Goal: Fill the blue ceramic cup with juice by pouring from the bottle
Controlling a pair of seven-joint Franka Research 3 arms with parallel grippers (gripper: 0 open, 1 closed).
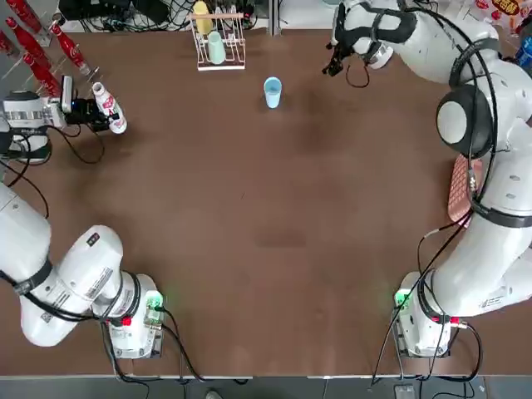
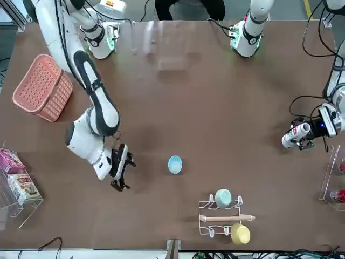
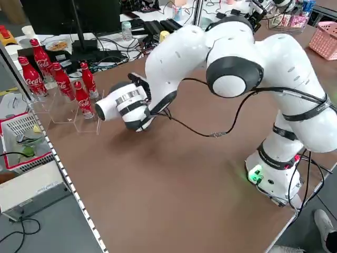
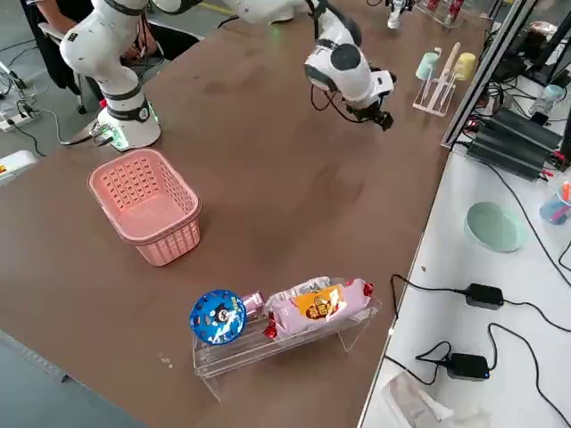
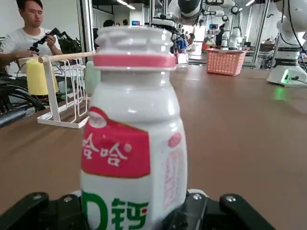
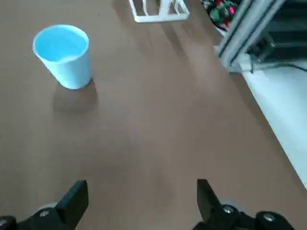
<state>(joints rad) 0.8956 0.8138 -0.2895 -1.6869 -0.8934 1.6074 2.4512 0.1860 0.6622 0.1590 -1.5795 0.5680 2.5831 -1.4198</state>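
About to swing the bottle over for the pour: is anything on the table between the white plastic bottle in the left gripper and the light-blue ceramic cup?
Nothing visible. Bare brown table lies between the white plastic bottle, clamped in the left gripper, and the light-blue ceramic cup. The white wire cup rack stands behind that line; the open right gripper is beyond the cup.

place: probably robotics lab | evidence: more robot arms (image 5: 288, 43), cabled benches (image 4: 500, 294)
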